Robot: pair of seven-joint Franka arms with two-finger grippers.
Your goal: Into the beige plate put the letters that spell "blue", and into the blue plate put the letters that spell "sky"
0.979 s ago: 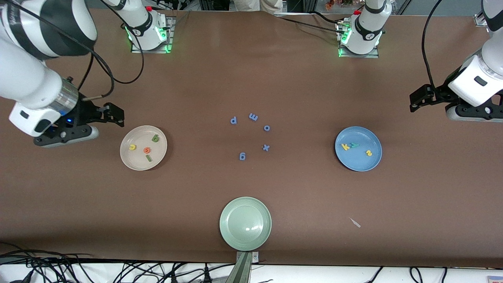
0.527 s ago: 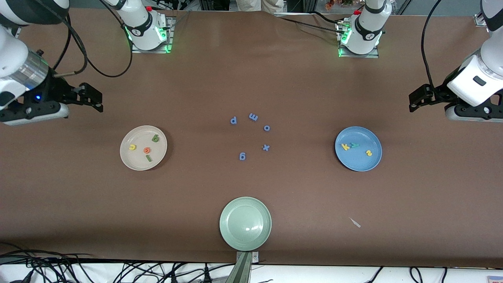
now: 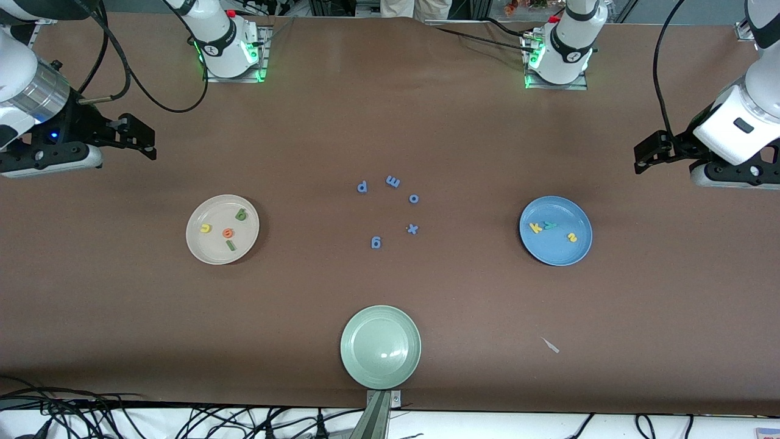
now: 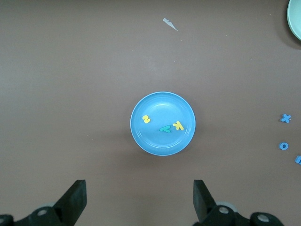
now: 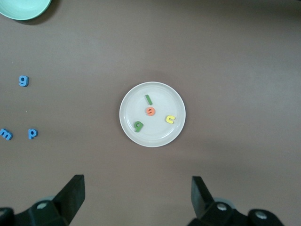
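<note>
While both plates (image 3: 210,247) hold letters (image 3: 226,232), each gripper (image 3: 141,135) hovers apart.

Round pale green plate (image 4: 296,19) cut by left wrist frame's upper right edge; a blue-purple foam letter (image 4: 298,160) clipped at right edge.

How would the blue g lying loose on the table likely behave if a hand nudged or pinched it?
The blue g lies flat and looks small and thin, so a nudge would probably slide it across the brown table rather than roll or tip it. It is likely very light. Being so low, it may be awkward to pinch from above.
</note>
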